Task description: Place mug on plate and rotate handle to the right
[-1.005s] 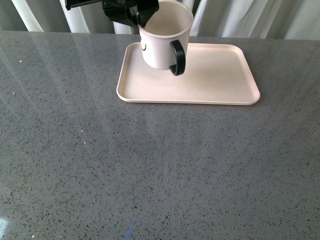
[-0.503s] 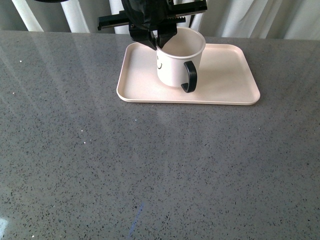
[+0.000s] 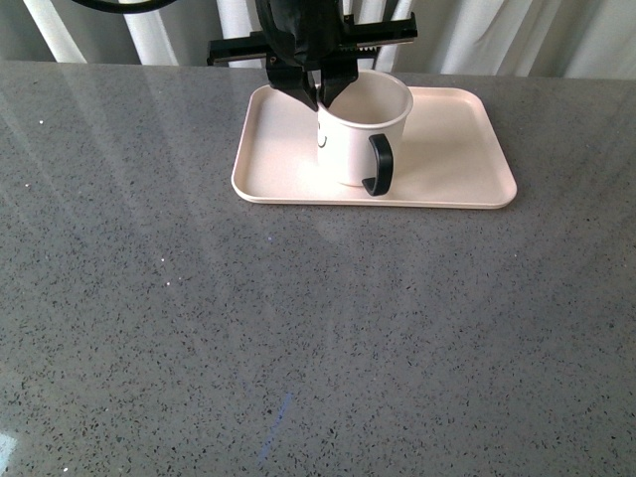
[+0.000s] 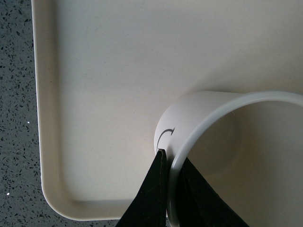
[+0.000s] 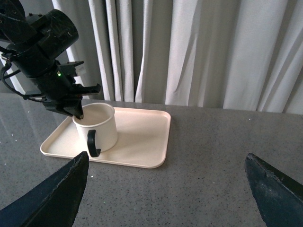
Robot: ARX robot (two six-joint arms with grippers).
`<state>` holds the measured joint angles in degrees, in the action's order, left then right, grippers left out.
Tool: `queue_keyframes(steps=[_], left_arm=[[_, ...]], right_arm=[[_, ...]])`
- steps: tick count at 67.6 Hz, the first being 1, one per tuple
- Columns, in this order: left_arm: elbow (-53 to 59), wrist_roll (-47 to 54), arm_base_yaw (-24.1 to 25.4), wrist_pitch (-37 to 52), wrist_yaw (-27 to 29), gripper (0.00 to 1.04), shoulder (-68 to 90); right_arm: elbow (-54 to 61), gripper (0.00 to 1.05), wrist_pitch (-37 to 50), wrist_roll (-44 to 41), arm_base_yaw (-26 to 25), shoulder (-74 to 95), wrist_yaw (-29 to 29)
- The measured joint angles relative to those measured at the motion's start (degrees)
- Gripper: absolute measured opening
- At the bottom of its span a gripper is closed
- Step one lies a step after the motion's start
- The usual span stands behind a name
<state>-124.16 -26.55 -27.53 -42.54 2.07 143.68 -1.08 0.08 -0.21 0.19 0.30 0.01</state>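
Observation:
The white mug (image 3: 356, 139) stands upright on the pale pink-beige plate (image 3: 447, 149), near its middle. Its black handle (image 3: 381, 165) faces the near edge of the table, slightly to the right. My left gripper (image 3: 320, 94) comes down from above and is shut on the mug's far-left rim, one finger inside and one outside (image 4: 152, 198). Part of the black face print (image 4: 164, 136) shows on the mug's wall. In the right wrist view the mug (image 5: 97, 127) and plate (image 5: 142, 137) lie far off, and my right gripper (image 5: 168, 189) hangs open over bare table.
The grey speckled table (image 3: 298, 338) stretches wide in front of the plate. Pale curtains (image 5: 199, 52) hang behind the table's far edge. The left arm (image 5: 45, 52) stands over the plate's far-left part.
The left gripper has carried the mug down and to the right onto the plate. In the last half second it only settled slightly lower.

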Motion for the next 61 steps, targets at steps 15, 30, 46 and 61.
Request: queue_keyframes(steps=[15,30,46,61], left_arm=[[-0.9,0.2,-0.2,-0.3,-0.4,0.19,0.5],[1.0,0.2,-0.2,3.0,-0.6,0.53,-0.7],[13.4,0.1,0.4,10.7,-0.6,0.9,-10.8],[25.8,0.4,3.1,22.4,0.1,0.95,-25.3]], right_arm=[[0.0,0.96,0.0,0.0,0.0,0.0,0.0],[0.0,0.96,0.0,0.0,0.0,0.0,0.0],[0.0,0.96,0.0,0.0,0.0,0.0,0.0],[0.0,0.96,0.0,0.0,0.0,0.0,0.0]])
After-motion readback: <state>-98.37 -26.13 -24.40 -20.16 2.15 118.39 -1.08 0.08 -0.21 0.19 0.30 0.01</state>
